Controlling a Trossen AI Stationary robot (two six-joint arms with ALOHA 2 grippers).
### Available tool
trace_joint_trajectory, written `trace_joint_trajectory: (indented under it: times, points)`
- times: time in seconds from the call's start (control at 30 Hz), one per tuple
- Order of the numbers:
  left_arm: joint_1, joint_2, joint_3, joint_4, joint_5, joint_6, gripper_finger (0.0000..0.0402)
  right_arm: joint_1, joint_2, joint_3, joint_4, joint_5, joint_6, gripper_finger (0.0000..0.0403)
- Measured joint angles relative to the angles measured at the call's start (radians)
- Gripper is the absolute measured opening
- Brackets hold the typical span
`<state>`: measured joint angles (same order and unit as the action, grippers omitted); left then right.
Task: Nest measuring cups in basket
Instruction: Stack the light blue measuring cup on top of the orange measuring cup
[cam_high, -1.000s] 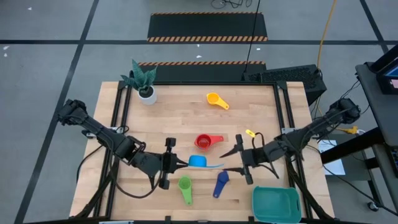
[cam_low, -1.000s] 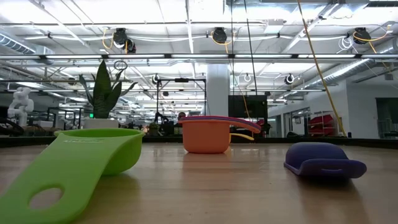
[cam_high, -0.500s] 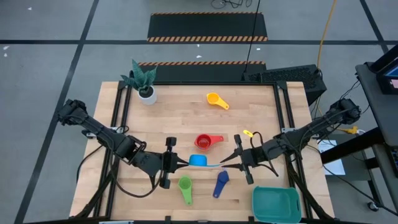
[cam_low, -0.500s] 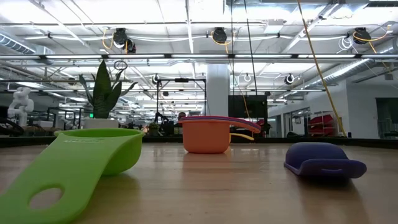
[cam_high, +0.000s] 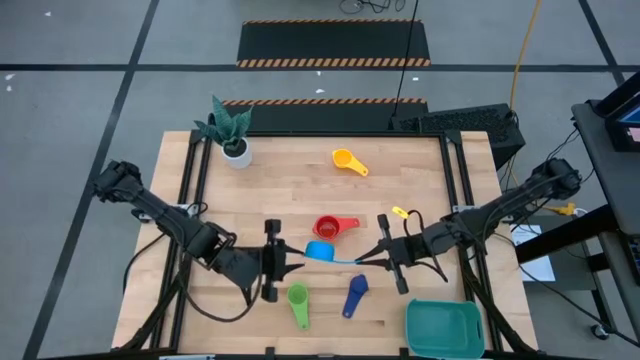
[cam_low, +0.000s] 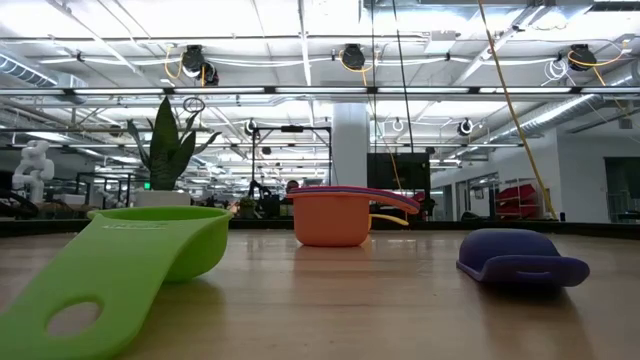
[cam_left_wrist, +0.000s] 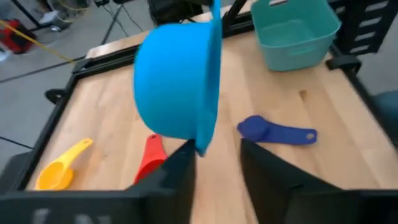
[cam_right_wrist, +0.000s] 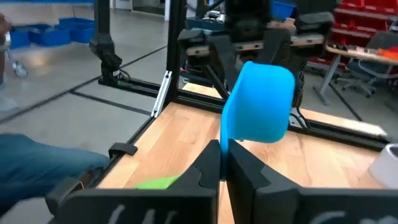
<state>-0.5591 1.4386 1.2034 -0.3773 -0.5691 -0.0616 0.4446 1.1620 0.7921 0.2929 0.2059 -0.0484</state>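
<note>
Light blue measuring cup (cam_high: 320, 251) held off the table, right hand (cam_high: 366, 259) clamped on its handle, left hand (cam_high: 291, 264) parted beside it

Light blue cup (cam_right_wrist: 258, 102) in right hand (cam_right_wrist: 222, 163)

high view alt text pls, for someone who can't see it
Over a wooden table, two dark arms meet at a light blue cup: the right tool is shut on its handle, and the left tool is opening. Red, orange, green and dark blue cups lie around, near a teal basket.
</note>
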Motion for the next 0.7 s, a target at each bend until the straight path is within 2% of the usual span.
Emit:
trace_joint_trajectory:
  times: [0.13,0.3,0.63,0.7]
  points:
    - [-0.018,-0.006,0.001,-0.007,-0.113,0.003,0.0207,0.000,-0.033,0.000,-0.062,0.005,0.070,0.0003]
    - [-0.038,-0.014,0.001,-0.037,-0.157,-0.004,0.0257,0.000,-0.052,-0.017,-0.043,0.007,0.115,0.0002]
    - [-0.040,-0.013,0.001,-0.044,-0.177,-0.003,0.0271,-0.105,-0.053,-0.144,0.040,-0.003,0.261,0.0002]
    - [-0.040,-0.013,0.001,-0.042,-0.177,0.007,0.0271,-0.141,-0.053,-0.176,0.083,-0.064,0.278,0.0002]
